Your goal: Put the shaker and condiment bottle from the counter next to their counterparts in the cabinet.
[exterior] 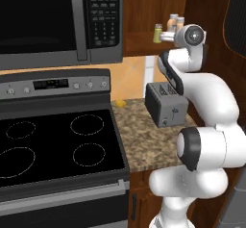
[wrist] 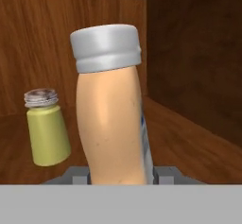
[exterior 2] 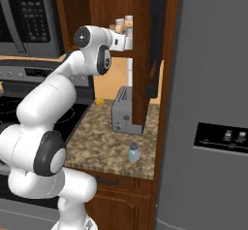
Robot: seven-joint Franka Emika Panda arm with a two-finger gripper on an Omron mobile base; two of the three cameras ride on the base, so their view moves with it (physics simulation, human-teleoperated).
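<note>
Inside the cabinet (wrist: 189, 53), my gripper (wrist: 120, 176) is shut on a pale-orange condiment bottle (wrist: 111, 124) with a grey cap. The bottle stands a little tilted just above the wooden shelf (wrist: 194, 145). The yellow-green shaker (wrist: 46, 128) stands on the shelf to its left. In the left base view, two orange bottles (exterior: 177, 21) show close together above my hand, with the yellow-green shaker (exterior: 157, 33) beside them. I cannot tell which of the two I hold. The pale teal shaker (exterior 2: 133, 153) stands on the counter (exterior 2: 106, 141) near its front edge.
A dark toaster (exterior: 166, 104) sits on the counter under the cabinet, and a small yellow item (exterior: 120, 104) lies by the wall. The black stove (exterior: 53, 145) and microwave (exterior: 48, 20) are on the left. A grey fridge (exterior 2: 213, 103) is on the right.
</note>
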